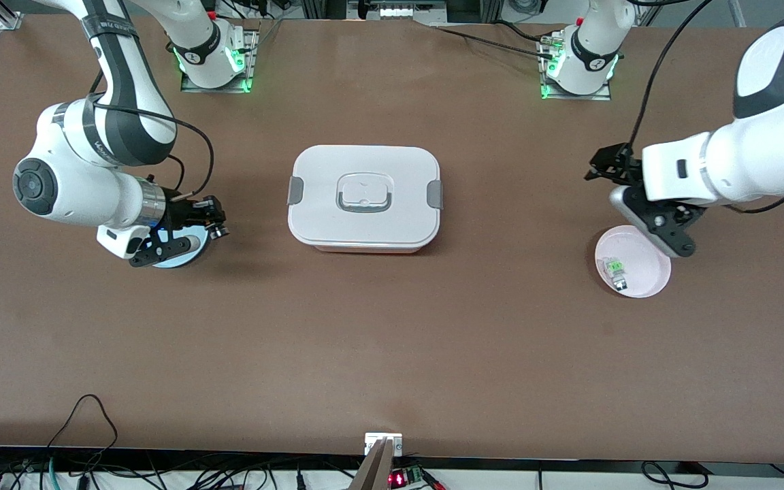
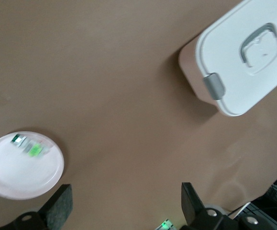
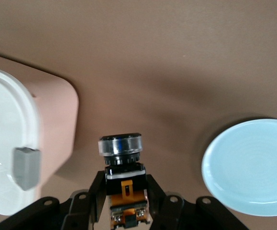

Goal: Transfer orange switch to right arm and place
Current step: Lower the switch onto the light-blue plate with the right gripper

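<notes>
Right gripper (image 3: 124, 203) is clamping the orange switch (image 3: 123, 179), hanging beside the blue plate (image 3: 253, 167) at the right arm's end. Left gripper (image 2: 124, 203) is hovering wide open beside the pink plate (image 1: 647, 279), holding nothing.

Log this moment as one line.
right gripper: shut on orange switch, beside blue plate | left gripper: open, beside pink plate

Brown desk (image 1: 392, 354), white lidded box (image 1: 363, 197) at its middle, pale blue plate (image 1: 181, 253) toward the right arm's end, pink plate (image 1: 640, 269) toward the left arm's end
</notes>
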{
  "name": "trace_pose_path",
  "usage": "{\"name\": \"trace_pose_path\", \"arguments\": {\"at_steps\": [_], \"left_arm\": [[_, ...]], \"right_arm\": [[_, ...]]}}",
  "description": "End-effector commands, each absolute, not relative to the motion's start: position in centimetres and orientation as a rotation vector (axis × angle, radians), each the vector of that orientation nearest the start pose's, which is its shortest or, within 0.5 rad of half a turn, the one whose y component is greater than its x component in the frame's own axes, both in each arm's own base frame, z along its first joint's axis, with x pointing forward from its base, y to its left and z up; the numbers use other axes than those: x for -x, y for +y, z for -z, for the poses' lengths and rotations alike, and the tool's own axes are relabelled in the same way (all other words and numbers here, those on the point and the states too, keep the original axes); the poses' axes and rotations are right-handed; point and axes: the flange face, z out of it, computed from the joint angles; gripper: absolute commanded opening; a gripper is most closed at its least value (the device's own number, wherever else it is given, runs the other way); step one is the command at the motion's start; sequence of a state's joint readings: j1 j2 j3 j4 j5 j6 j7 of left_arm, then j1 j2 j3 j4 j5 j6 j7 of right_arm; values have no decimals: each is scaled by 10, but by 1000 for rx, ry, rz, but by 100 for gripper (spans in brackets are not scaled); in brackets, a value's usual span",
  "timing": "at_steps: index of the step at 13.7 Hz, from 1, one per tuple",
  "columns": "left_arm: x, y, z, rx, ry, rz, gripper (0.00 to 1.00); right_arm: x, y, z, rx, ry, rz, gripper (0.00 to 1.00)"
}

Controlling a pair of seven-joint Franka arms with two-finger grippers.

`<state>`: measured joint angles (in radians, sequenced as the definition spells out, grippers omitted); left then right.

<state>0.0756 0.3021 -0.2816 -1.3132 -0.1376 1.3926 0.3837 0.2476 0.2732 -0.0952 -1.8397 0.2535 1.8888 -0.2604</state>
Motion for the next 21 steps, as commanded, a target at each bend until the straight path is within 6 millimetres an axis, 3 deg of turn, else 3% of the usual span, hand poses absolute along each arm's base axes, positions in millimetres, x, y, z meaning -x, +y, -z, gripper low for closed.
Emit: {"name": "trace_pose_path", "arguments": {"at_steps": [1,3,6,10,13,21], "left_arm": [[-589,-94,-582,3209,665,-300,100],[-577,-70,-604,3224,359,-256,100],[-564,-42,-605,3161,244,-212,100],[-559,-38,-596,3147,156,-225,100],[-560,-30,-600,3095,137,-225,100],[-572,-28,-600,3093,141,-137,100]], "right_arm": [[-583,88,-360,2881,-696,-264,29],[-583,73,-354,2889,-916,-263,29],[-578,54,-343,2866,-1219,-254,29],[-570,15,-321,2723,-1567,-211,29],[-565,0,-314,2587,-1758,-210,29],[-527,-3,-268,2408,-2050,-94,29]]}}
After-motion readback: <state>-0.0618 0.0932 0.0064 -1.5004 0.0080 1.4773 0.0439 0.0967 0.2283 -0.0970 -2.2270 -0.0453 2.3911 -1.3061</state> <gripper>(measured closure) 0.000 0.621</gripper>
